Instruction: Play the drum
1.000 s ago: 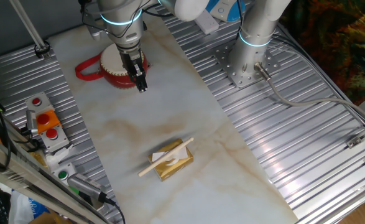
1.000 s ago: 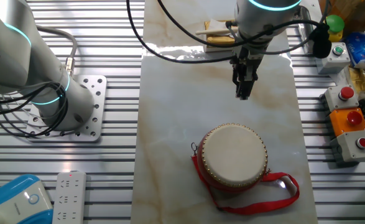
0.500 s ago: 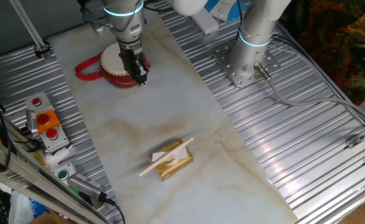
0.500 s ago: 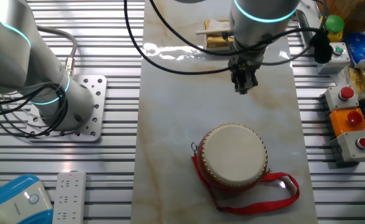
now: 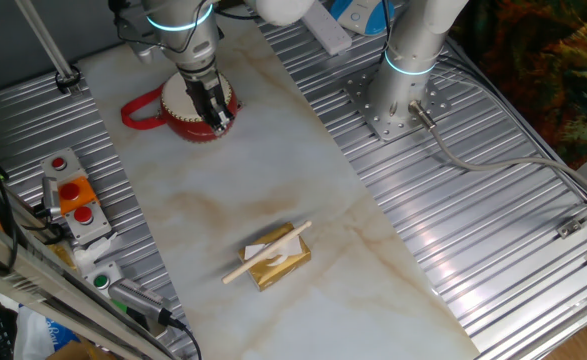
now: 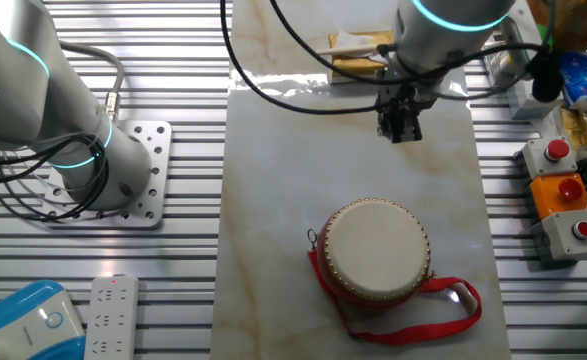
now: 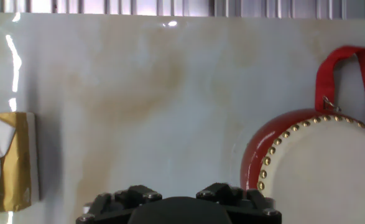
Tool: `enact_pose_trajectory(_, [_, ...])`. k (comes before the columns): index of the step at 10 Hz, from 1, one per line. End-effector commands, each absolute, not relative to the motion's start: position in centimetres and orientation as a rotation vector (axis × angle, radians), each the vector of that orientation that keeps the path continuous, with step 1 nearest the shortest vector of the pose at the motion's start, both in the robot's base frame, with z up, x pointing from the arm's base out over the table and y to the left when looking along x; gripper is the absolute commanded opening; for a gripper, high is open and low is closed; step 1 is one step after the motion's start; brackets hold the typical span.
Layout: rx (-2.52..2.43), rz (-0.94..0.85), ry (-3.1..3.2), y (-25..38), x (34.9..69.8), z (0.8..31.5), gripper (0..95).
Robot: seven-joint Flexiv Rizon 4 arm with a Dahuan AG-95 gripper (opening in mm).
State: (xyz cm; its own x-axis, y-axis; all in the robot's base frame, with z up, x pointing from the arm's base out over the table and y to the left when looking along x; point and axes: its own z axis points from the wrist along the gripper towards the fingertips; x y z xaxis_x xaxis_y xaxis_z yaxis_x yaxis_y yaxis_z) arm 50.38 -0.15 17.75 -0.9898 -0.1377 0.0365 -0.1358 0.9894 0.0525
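Observation:
The drum (image 5: 191,103) is small and round, with a red body, a cream head and a red looped strap, and stands at the far end of the marble board. It also shows in the other fixed view (image 6: 375,249) and at the lower right of the hand view (image 7: 322,168). My gripper (image 5: 219,123) hangs above the board just beside the drum's rim, clear of the head. In the other fixed view the gripper (image 6: 401,128) looks shut and empty, with the fingers pressed together. The hand view shows only the gripper's black base, not the fingertips.
A gold rectangular block (image 5: 278,258) with a pale wooden stick (image 5: 266,253) across it lies mid-board; the block shows at the left of the hand view (image 7: 11,160). A second arm's base (image 5: 398,95) stands on the ribbed metal. Button boxes (image 5: 71,200) sit at the table edge.
My gripper has stayed at about the same height and place over the last second. The drum, block and stick have not moved.

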Motion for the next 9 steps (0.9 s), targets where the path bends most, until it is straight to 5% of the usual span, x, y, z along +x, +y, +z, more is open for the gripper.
enact_pose_trajectory(1, [0.210,-0.073,-3.097,-0.17,50.29,17.79,0.0])
enact_pose_trajectory(9, [0.175,-0.046,-3.101,-0.12,50.41,18.23,0.0])
